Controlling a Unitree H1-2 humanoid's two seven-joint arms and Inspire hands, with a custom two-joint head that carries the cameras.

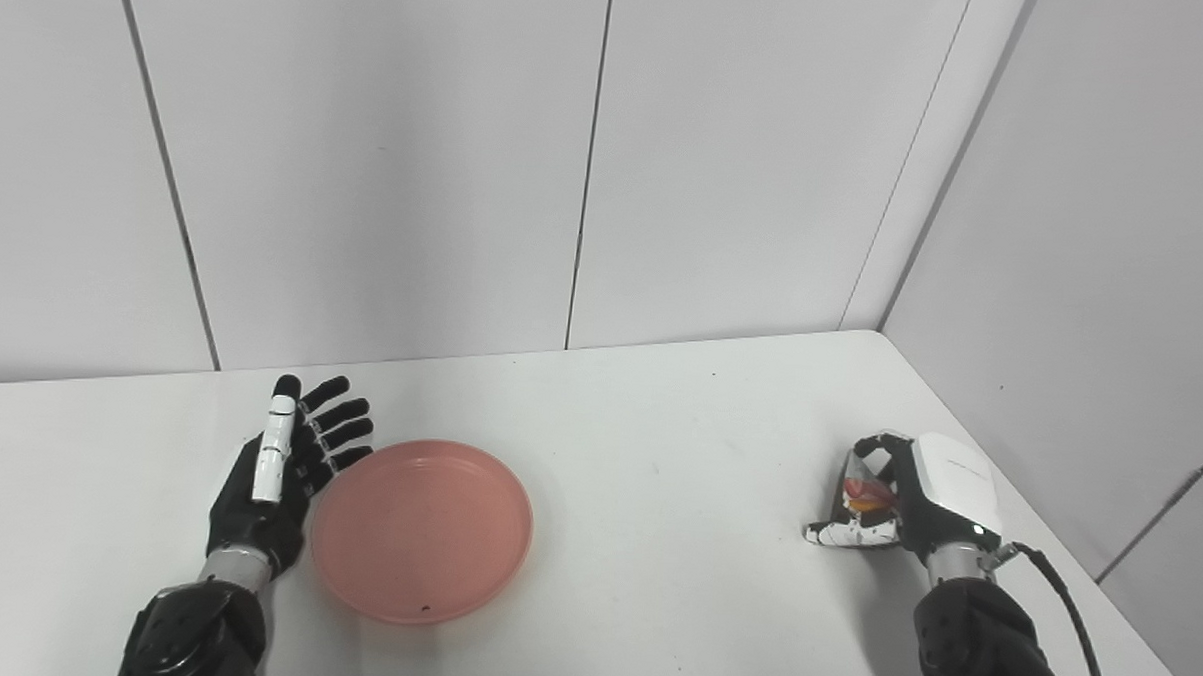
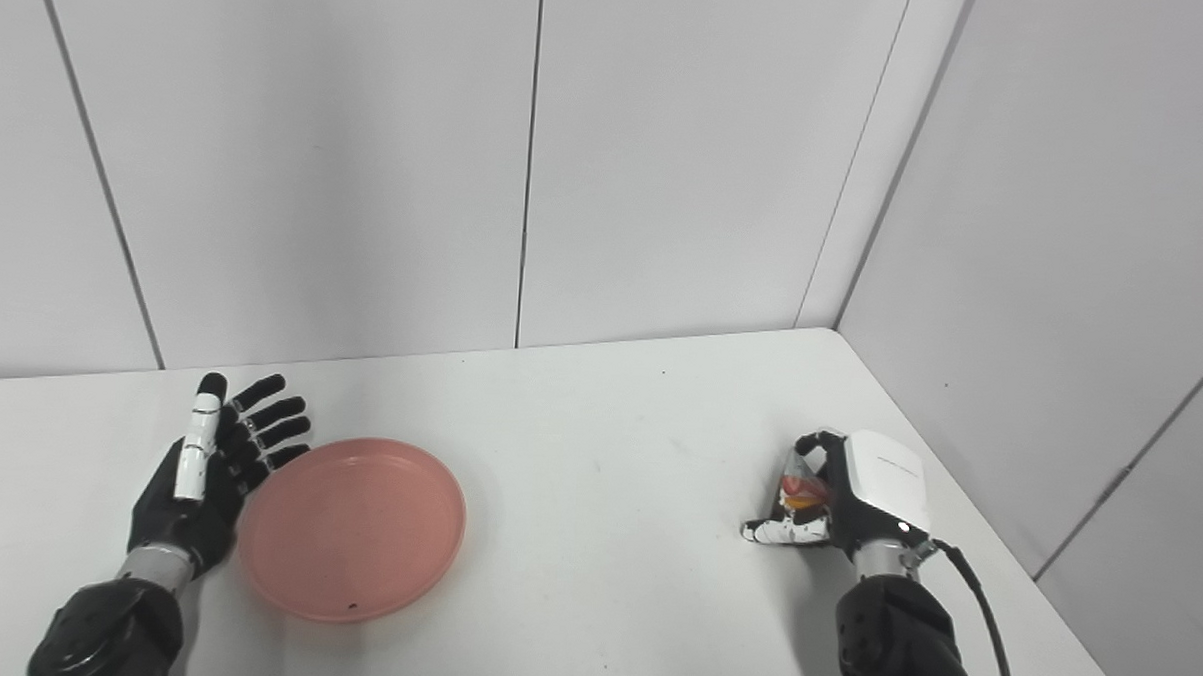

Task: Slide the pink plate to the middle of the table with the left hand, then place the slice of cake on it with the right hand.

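Note:
A round pink plate (image 1: 422,530) lies on the white table, left of the middle. My left hand (image 1: 281,477) is open with fingers spread, its palm side against the plate's left rim. My right hand (image 1: 906,494) rests on the table near the right edge, its fingers curled around a small cake slice (image 1: 864,495) with red and orange topping. The slice is mostly hidden by the hand, still down at table level. The plate (image 2: 352,529), left hand (image 2: 206,474) and right hand (image 2: 851,497) also show in the right eye view.
The white table (image 1: 657,460) meets grey wall panels at the back and on the right. A black cable (image 1: 1072,615) runs from my right wrist along the table's right edge.

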